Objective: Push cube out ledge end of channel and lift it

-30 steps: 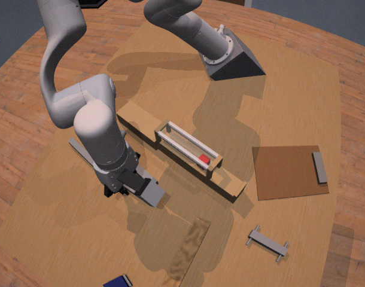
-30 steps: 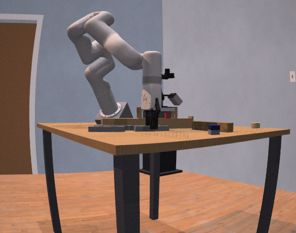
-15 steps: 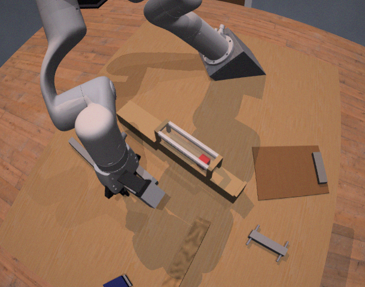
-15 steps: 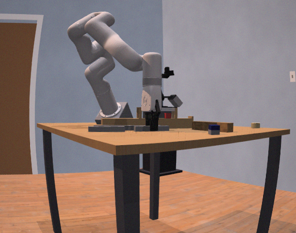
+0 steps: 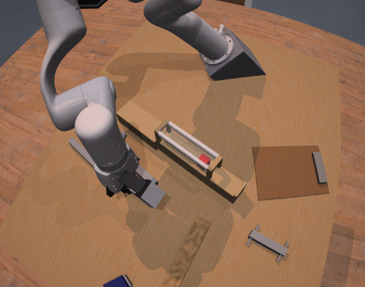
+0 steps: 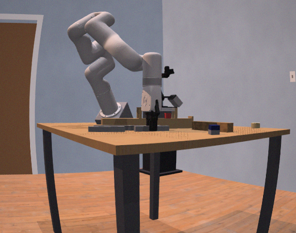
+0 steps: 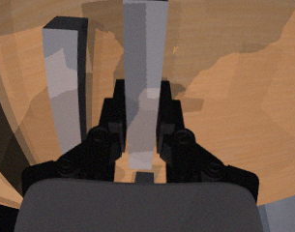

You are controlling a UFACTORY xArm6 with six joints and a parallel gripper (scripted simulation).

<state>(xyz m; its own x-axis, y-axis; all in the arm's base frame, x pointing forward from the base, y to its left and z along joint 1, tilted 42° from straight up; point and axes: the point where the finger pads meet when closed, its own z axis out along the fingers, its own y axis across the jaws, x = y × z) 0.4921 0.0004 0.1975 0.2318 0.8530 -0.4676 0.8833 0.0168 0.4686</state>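
Observation:
A red cube (image 5: 204, 159) sits inside the wooden channel (image 5: 188, 149), between its two white rails, close to the end with the short ledge and raised lip (image 5: 235, 186). The other end joins a long wooden platform (image 5: 136, 118). My gripper (image 7: 142, 96) is down at the table, left of the channel, and shut on a long grey bar (image 7: 145, 72) that lies flat and points away from it. In the side view the fingers (image 6: 152, 125) reach the table at this bar (image 6: 161, 128). A second grey bar (image 7: 65, 84) lies beside it to the left, also seen from above (image 5: 79, 148).
A brown mat (image 5: 288, 171) with a grey block lies right of the channel. A grey tool with two cross pins (image 5: 267, 242), a rough textured strip (image 5: 188, 247) and a blue block (image 5: 117, 281) lie towards the front. The robot base (image 5: 229, 58) stands behind.

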